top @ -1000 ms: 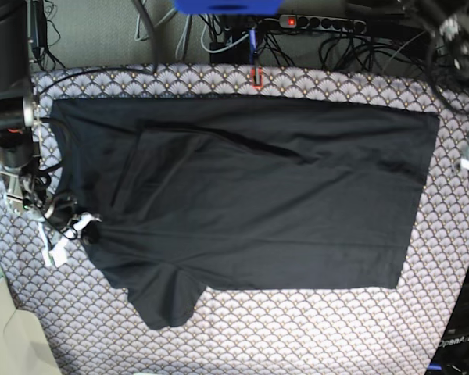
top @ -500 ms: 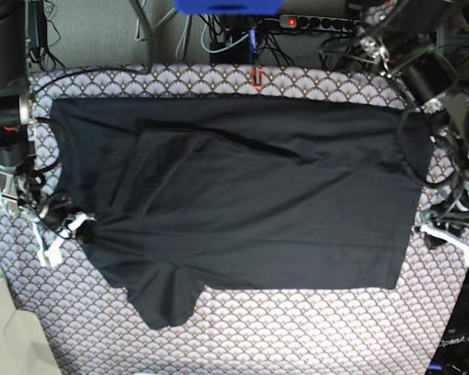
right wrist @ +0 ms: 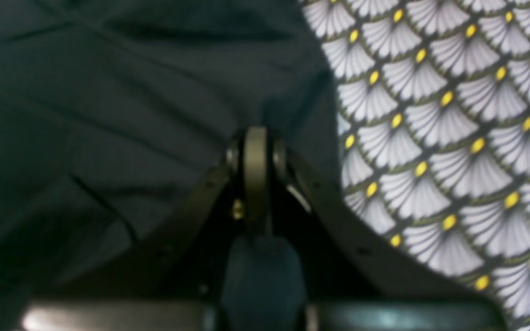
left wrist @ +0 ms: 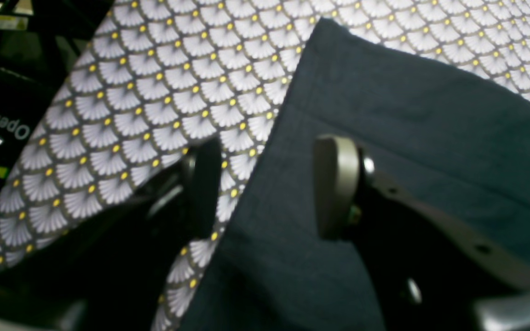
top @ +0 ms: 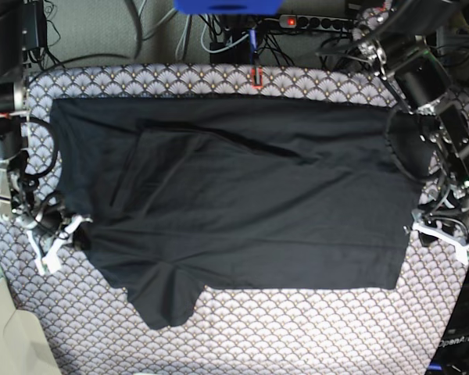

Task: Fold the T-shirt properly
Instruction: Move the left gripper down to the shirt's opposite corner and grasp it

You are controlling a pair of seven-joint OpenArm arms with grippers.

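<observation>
The black T-shirt [top: 250, 203] lies spread flat on the scallop-print tablecloth [top: 297, 328], one sleeve folded over the body and the other pointing toward the front edge. At the shirt's left edge my right gripper [top: 60, 233] is shut; in the right wrist view its pads [right wrist: 256, 174] meet on the cloth's edge [right wrist: 108, 92], and wrinkles radiate from them. My left gripper [top: 436, 234] hangs open at the hem's right edge. In the left wrist view it [left wrist: 269, 184] straddles the hem, one finger [left wrist: 336, 184] over the shirt [left wrist: 407, 115] and the other over the tablecloth.
A power strip [top: 320, 22] and tangled cables lie behind the table. A small red clip [top: 256, 76] sits at the back edge of the cloth. A black box [top: 457, 340] stands off the table's right front corner.
My left arm has swung in from the right and come down to the hem, its jaws opening wider. My right gripper has shifted slightly left and up with the cloth edge.
</observation>
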